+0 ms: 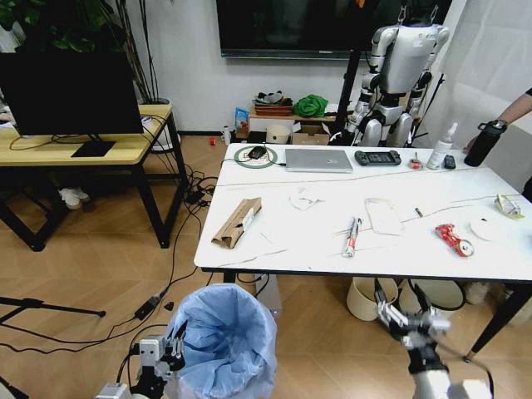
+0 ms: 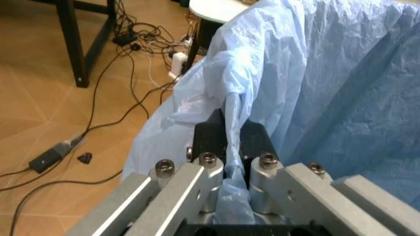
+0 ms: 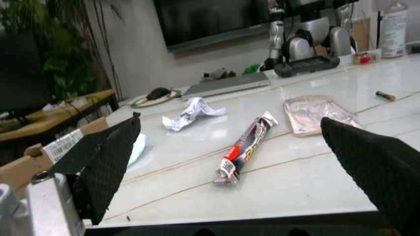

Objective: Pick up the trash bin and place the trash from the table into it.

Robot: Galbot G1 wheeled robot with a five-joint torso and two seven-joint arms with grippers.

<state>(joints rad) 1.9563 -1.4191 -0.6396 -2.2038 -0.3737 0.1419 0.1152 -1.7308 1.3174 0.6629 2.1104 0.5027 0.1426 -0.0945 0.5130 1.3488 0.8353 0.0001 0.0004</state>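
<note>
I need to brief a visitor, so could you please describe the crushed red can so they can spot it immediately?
Start at the white marble-look table and go to its front edge on the robot's right side. The crushed red can lies there flat, just left of a round white lid. It is the only bright red, flattened metal piece among the litter.

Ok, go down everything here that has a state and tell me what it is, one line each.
trash bin: held at the bag's edge, below the table edge
left hand: shut on the bin's blue bag
right hand: open, before the table edge
laptop: closed
red can: crushed
white paper: crumpled
monitor: screen dark
</note>
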